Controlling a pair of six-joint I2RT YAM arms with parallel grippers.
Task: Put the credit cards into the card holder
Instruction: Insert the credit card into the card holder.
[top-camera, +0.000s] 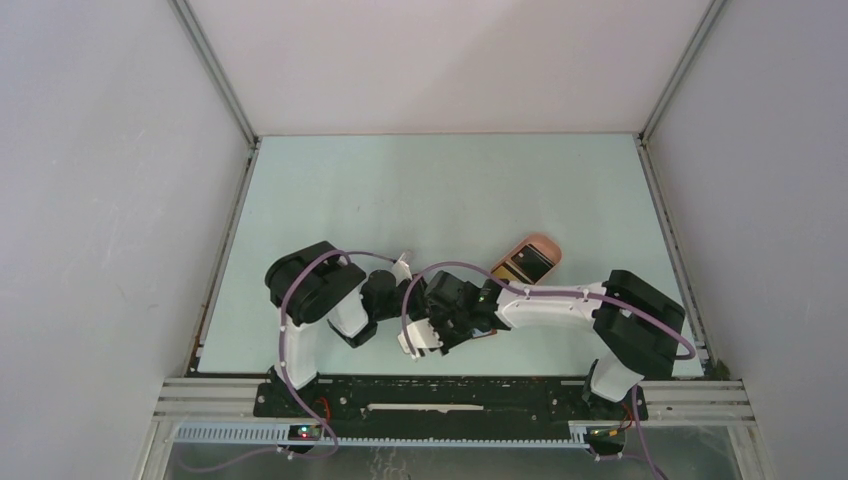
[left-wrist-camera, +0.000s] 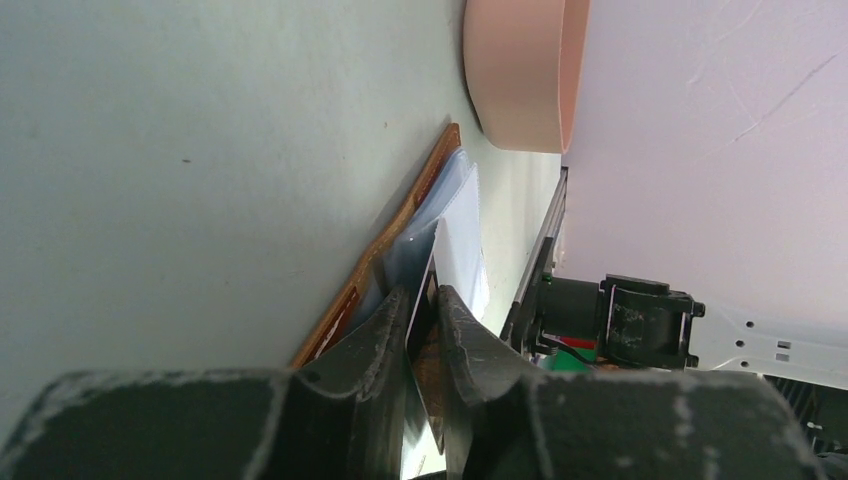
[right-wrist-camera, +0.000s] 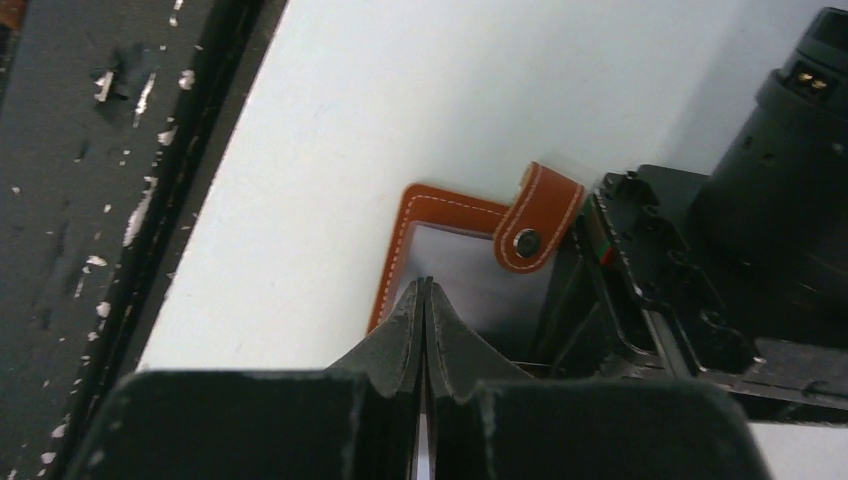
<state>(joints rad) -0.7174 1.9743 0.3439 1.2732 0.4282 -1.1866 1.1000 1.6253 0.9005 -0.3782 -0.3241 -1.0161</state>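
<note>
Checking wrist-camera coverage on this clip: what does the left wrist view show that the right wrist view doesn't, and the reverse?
Only the left wrist view: the pink tray at the top, and the left tool pinched on a thin pale panel; I cannot tell whether that is a card or a sleeve. Only the right wrist view: the snap tab, the right tool with its fingers pressed together, and the dark rail on the left. Both: the brown card holder.
</note>
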